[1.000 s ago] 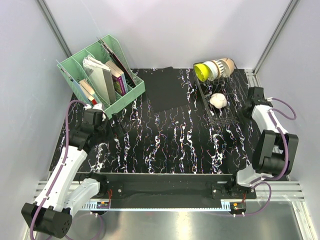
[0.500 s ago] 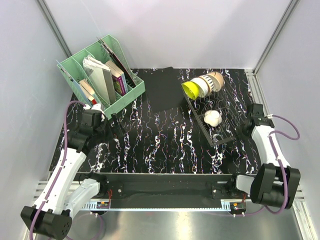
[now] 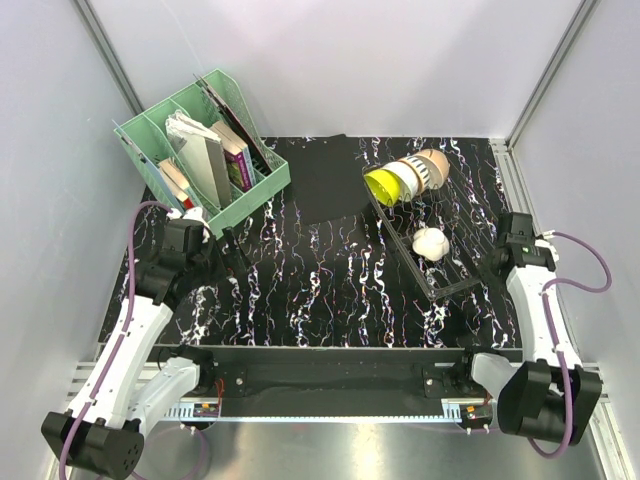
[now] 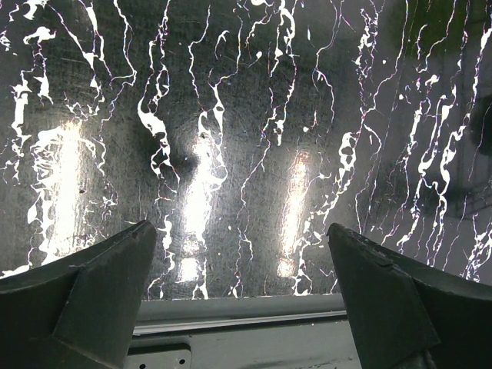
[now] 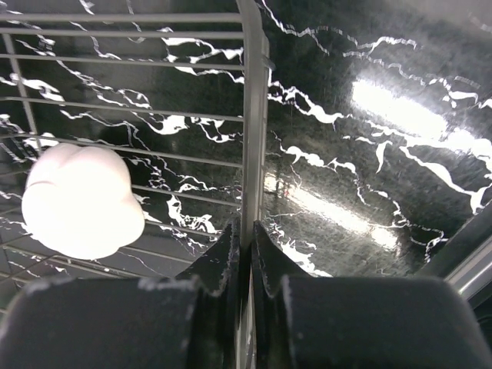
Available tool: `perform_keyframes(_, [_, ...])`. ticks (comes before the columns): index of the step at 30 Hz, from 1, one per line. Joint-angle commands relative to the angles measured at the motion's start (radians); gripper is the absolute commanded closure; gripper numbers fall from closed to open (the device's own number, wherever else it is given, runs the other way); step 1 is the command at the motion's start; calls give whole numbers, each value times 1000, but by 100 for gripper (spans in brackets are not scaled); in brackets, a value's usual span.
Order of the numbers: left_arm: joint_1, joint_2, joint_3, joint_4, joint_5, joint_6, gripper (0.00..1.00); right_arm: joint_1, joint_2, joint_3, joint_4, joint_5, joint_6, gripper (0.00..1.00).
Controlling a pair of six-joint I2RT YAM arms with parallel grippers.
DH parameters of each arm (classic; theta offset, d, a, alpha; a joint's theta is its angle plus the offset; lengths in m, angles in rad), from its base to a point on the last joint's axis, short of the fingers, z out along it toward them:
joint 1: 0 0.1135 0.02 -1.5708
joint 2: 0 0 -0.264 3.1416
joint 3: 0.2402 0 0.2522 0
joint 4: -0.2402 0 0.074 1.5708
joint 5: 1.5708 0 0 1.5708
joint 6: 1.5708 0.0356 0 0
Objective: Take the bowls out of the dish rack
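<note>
Right gripper [image 5: 244, 234] pinched on near-side rim wire of dish rack [image 5: 254, 115], rack skewed on tabletop [image 3: 330, 290], bowls [image 3: 405, 178] lined at its far end, left gripper [image 4: 240, 231] spread wide, well apart from rack

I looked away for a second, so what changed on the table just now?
The right fingers, shut on an edge wire of the dish rack, dragged it nearer the arms and leftward, turning it. The bowls rode along inside. The left arm, its fingers open, and the green organiser stayed put.
</note>
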Motion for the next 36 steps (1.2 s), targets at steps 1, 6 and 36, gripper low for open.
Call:
perform_keyframes(1, [-3,-7,10,31,-6,10,2,5,-93,65,91,87,-64,100])
perform_keyframes(6, [-3,-6,11,30,-4,12,2,5,-127,74,85,104,-114,100])
perform_keyframes(36, [-3,45,73,16,-18,26,3,-1,-124,159,101,-164,-467,100])
